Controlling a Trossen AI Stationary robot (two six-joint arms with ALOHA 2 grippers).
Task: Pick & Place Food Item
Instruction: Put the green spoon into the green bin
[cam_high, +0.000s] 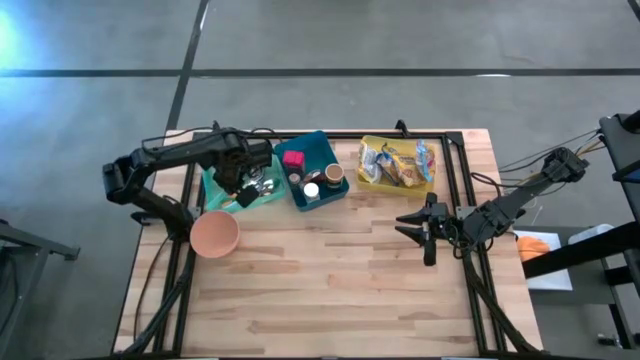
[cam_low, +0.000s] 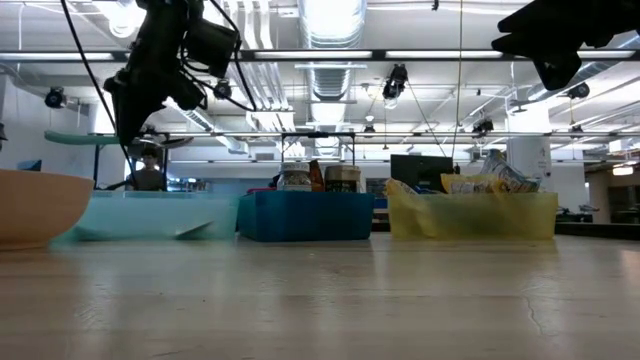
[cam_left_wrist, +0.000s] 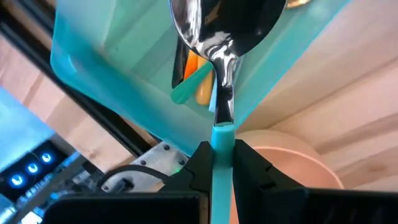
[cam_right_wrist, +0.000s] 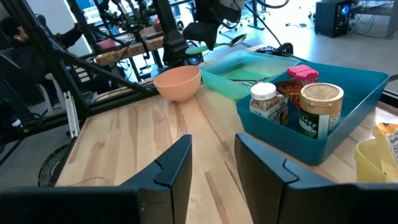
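Grey concrete floor surrounds a light wooden counter (cam_high: 330, 270); the low view shows a large hall behind it, with ceiling strip lights, ducting and hanging cables. Along the far side of the counter stand three bins in a row: a teal bin (cam_high: 215, 185), a blue bin (cam_high: 322, 150) and a yellow bin (cam_high: 368, 180). A pink bowl (cam_high: 214, 235) sits on the counter just beside the teal bin's near corner.

Left gripper (cam_left_wrist: 217, 158) hangs above the teal bin, jaws closed on the teal handle of a spoon (cam_left_wrist: 221, 56). The spoon's long axis runs straight out from the jaws, its shiny metal bowl pointing away from the wrist and over the teal bin. Below it in the bin lie an orange and a teal utensil handle, details unclear.

Blue bin holds a white-capped jar (cam_right_wrist: 263, 102), a brown-lidded jar (cam_right_wrist: 321, 109) and a pink-topped box (cam_right_wrist: 303, 73). Yellow bin holds crinkled snack packets (cam_high: 398, 160).

Right gripper (cam_high: 425, 232) hovers over bare counter near the yellow bin, jaws parted with nothing between them, pointed toward the bowl and bins.
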